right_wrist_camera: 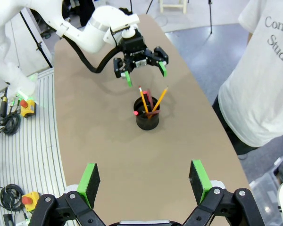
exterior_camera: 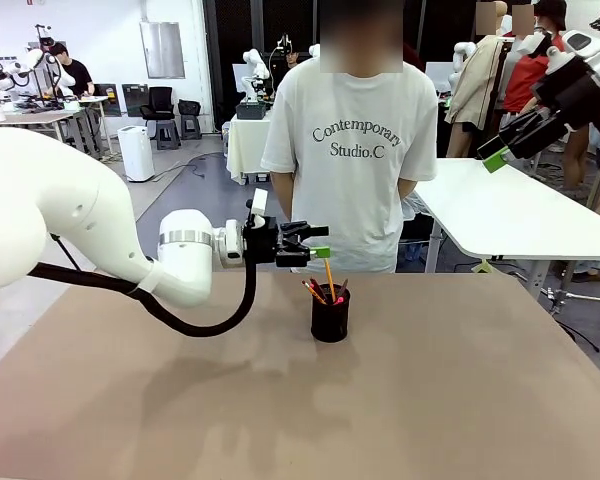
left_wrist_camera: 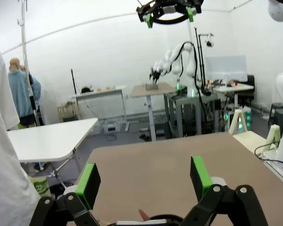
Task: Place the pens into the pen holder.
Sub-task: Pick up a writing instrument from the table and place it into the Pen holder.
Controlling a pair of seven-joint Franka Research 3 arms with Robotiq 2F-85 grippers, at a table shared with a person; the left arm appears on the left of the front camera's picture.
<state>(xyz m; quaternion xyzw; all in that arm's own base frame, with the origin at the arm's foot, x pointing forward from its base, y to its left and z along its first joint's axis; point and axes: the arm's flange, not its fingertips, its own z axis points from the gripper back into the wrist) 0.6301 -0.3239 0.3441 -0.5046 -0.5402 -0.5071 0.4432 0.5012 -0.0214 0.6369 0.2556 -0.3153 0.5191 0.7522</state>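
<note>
The black mesh pen holder (exterior_camera: 330,318) stands on the brown table, a little toward the far side. Pens stand upright in it: two yellow-orange ones, a dark red-brown one and a dark one with pink-red marks. From above, the holder (right_wrist_camera: 147,121) and its pens (right_wrist_camera: 150,101) sit in mid-table. My left gripper (exterior_camera: 318,240) hovers level, just above and left of the pen tops, open and empty; from overhead that gripper (right_wrist_camera: 146,74) stands apart from the pens. My right gripper (exterior_camera: 500,150) hangs high at the upper right, open (right_wrist_camera: 145,179) and empty.
A person in a white T-shirt (exterior_camera: 350,150) stands at the table's far edge, right behind the holder. The brown tabletop (exterior_camera: 430,400) is bare around the holder. A white table (exterior_camera: 520,215) stands beyond at the right. The left arm's black cable (exterior_camera: 220,320) droops near the table.
</note>
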